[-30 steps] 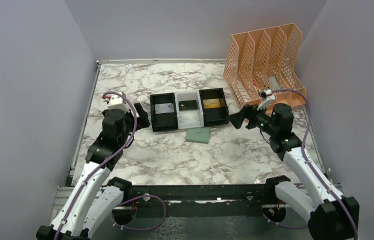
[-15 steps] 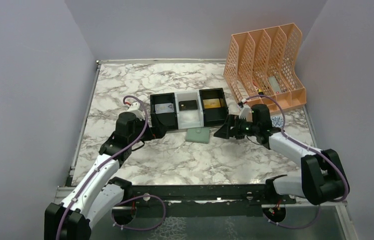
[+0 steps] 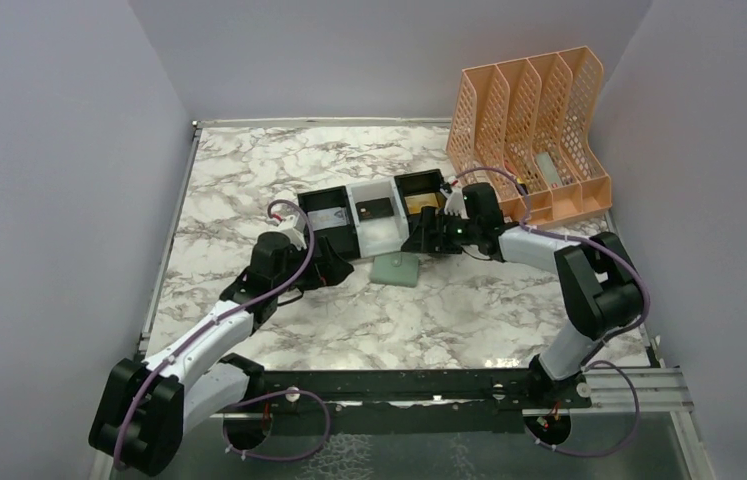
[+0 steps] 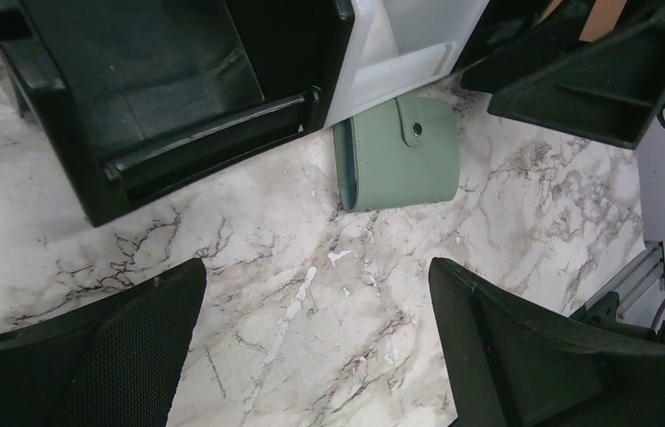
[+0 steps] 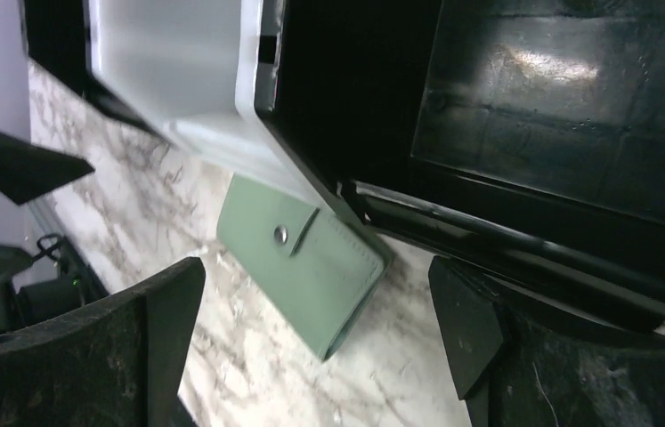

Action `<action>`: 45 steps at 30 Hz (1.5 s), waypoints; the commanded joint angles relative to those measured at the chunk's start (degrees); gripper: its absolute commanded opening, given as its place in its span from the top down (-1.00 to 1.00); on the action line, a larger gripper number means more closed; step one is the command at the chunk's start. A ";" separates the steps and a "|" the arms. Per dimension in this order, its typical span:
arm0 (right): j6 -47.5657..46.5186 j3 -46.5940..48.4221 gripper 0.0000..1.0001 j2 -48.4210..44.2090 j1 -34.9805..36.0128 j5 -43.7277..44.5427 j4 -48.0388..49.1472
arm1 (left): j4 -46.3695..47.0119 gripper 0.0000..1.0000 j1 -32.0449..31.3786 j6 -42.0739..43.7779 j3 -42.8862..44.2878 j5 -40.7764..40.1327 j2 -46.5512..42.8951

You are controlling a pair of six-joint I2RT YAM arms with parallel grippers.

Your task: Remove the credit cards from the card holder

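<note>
The sage-green card holder (image 3: 396,269) lies closed on the marble table, its tab snapped shut, against the tray's front edge. It also shows in the left wrist view (image 4: 397,153) and the right wrist view (image 5: 306,258). Any cards inside it are hidden. Three cards lie in the tray: a silver one (image 3: 326,215), a dark one (image 3: 376,209) and a gold one (image 3: 419,203). My left gripper (image 3: 342,270) (image 4: 315,276) is open and empty, low, just left of the holder. My right gripper (image 3: 415,242) (image 5: 315,271) is open and empty, just right of the holder and over the tray's front corner.
The black-and-white three-compartment tray (image 3: 367,238) stands just behind the holder, close to both grippers. An orange file organiser (image 3: 534,130) stands at the back right. Grey walls enclose the table on three sides.
Both arms have swung inward, bringing the two open grippers down close to the card holder from either side. The holder has not moved.
</note>
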 commanded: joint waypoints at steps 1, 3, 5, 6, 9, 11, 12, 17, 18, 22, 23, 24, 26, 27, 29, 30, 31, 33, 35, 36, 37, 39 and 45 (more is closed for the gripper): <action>-1.05 4.71 -0.99 4.14 0.63 4.62 1.26 | 8.58 -0.98 -0.56 -1.68 -2.13 1.67 1.43; -2.51 6.38 -0.99 6.01 0.84 4.31 0.46 | 10.39 -0.98 -0.58 -1.95 -2.98 1.60 2.39; -3.73 7.78 -1.00 7.18 1.55 5.31 -1.74 | 11.23 -0.98 -0.66 -1.93 -3.16 1.84 3.64; -4.38 7.77 -0.98 7.37 2.04 5.70 -2.25 | 11.38 -0.98 -0.73 -1.76 -3.17 1.87 4.26; -5.69 6.80 -0.86 7.13 3.99 6.84 -3.08 | 11.64 -0.95 -0.79 -1.53 -3.33 1.56 5.69; -6.63 5.96 -0.79 6.62 5.34 8.57 -4.02 | 12.22 -0.90 -0.76 -1.76 -3.55 1.44 6.34; -6.84 5.47 -0.76 6.37 5.84 9.52 -4.41 | 12.58 -0.88 -0.86 -1.78 -3.64 1.48 6.58; -6.88 0.95 -0.45 3.75 6.79 10.55 -2.76 | 13.24 -0.76 -0.97 -1.93 -3.73 1.00 8.07; -7.04 0.32 -0.40 3.22 6.99 10.78 -2.69 | 13.35 -0.74 -0.96 -1.98 -3.69 0.99 8.35; -7.48 -1.27 -0.17 1.50 7.82 11.74 -3.61 | 13.52 -0.65 -1.18 -2.47 -3.83 0.46 8.86; -7.52 -1.67 -0.07 1.11 7.98 11.32 -3.63 | 13.56 -0.63 -1.21 -2.63 -3.79 0.16 8.86; -7.54 -2.25 0.00 0.59 8.21 10.74 -3.42 | 13.62 -0.61 -1.22 -2.85 -3.82 -0.19 8.74; -7.23 -3.33 0.13 -0.50 8.57 9.93 -3.04 | 13.56 -0.59 -1.32 -3.55 -3.93 -1.40 8.46; -6.89 -3.93 0.20 -1.02 8.85 9.83 -2.88 | 13.66 -0.59 -1.35 -4.28 -4.16 -2.33 8.28; -6.04 -5.34 0.31 -2.38 9.31 9.56 -2.45 | 13.97 -0.55 -1.32 -5.34 -4.59 -4.12 7.93; -5.35 -6.17 0.35 -3.20 9.53 9.51 -2.15 | 14.43 -0.52 -1.31 -5.86 -5.00 -4.96 7.82; -4.60 -6.94 0.39 -4.00 10.00 9.13 -1.86 | 15.07 -0.49 -1.36 -6.47 -5.29 -5.69 7.85; -3.67 -8.67 0.41 -5.77 11.09 7.65 -0.86 | 15.66 -0.44 -1.30 -7.62 -5.09 -7.84 8.33; -3.12 -9.70 0.41 -7.23 12.92 6.28 -0.72 | 16.18 -0.41 -1.37 -8.14 -4.36 -9.50 9.24; -3.00 -9.99 0.41 -7.86 13.78 6.15 -0.96 | 16.58 -0.40 -1.41 -8.36 -4.05 -10.19 9.74; -2.87 -10.29 0.40 -8.65 14.65 6.45 -1.16 | 16.93 -0.39 -1.30 -8.64 -3.81 -11.26 10.44; -2.38 -10.81 0.36 -10.47 15.87 9.09 -2.53 | 18.09 -0.38 -1.34 -8.88 -3.35 -12.61 11.75; -4.59 -7.51 0.11 -13.82 16.16 21.56 -10.49 | 18.48 -0.39 -1.43 -9.48 -2.24 -14.30 15.16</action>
